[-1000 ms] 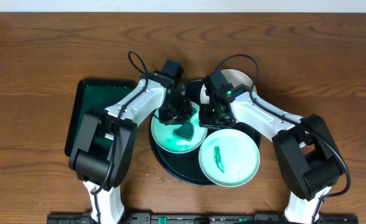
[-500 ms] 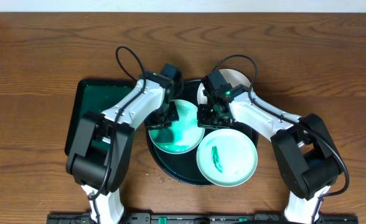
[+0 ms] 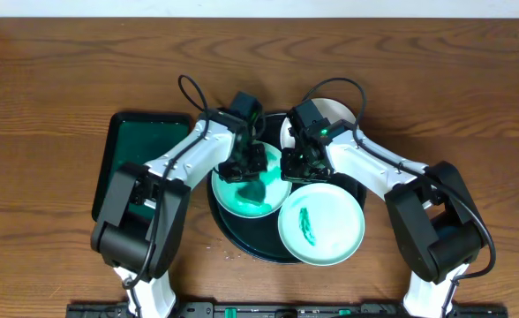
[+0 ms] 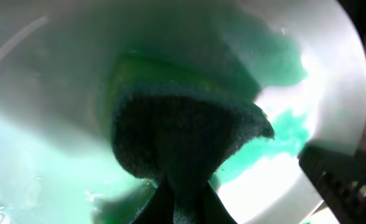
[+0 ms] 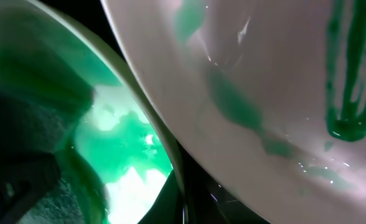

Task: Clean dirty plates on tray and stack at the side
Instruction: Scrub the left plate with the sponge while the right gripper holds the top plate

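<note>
Left claw (image 3: 246,166) slid its sponge (image 4: 183,143) back across the green-smeared plate (image 3: 226,196).

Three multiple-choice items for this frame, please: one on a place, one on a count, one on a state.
1. Where is the dark pad?
A. on the left plate
B. on the table
C. on a shelf

2. How many plates show?
A. two
B. three
C. four

3. The front plate is:
A. wiped clean
B. smeared green
C. upside down

Key:
1 A, the left wrist view shows the pad pressed into that plate's wet green face.
2 B, left, front and a back plate half hidden by the right arm.
3 B, a green squiggle lies on its upturned face.
</note>
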Available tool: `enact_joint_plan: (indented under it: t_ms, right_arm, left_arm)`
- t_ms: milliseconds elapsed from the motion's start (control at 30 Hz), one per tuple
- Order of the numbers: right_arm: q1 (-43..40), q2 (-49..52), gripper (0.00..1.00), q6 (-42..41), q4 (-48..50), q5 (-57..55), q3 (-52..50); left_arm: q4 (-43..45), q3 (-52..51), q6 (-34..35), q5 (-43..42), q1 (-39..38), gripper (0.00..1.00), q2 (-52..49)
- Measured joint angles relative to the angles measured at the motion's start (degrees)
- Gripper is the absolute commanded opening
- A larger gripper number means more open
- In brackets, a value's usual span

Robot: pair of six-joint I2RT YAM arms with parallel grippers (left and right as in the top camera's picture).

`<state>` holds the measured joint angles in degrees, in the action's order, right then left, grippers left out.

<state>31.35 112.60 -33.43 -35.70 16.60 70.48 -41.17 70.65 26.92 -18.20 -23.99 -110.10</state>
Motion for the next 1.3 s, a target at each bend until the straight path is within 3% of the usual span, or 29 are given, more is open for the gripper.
enact_joint_plan:
  t_ms: [167, 267, 400, 633, 900, 1300]
  right_arm:
    - [0.0, 0.0, 0.01, 0.0, -0.1, 0.3, 0.0]
    - [0.0, 0.0, 0.01, 0.0, 0.0, 0.3, 0.0]
    - [0.0, 0.1, 0.01, 0.0, 0.6, 0.4, 0.0]
    - [0.1, 0.2, 0.01, 0.0, 0.7, 0.4, 0.1]
    - [0.0, 0.2, 0.01, 0.2, 0.3, 0.6, 0.2]
    - [0.0, 0.2, 0.01, 0.2, 0.2, 0.6, 0.2]
  left_arm:
    - [0.3, 2.3, 1.6, 5.3, 2.6, 0.07, -0.3]
    - [-4.0, 3.7, 4.7, 12.6, 3.7, 0.07, -0.3]
    - [-7.0, 4.0, 6.4, 16.1, 3.1, 0.07, -0.3]
    - [-6.8, 3.7, 4.1, 9.3, -0.8, 0.07, -0.5]
    - [-0.4, 3.2, 2.6, 1.9, -5.4, 0.07, -0.7]
    - [-2.7, 3.4, 6.7, 14.2, 1.4, 0.07, -0.7]
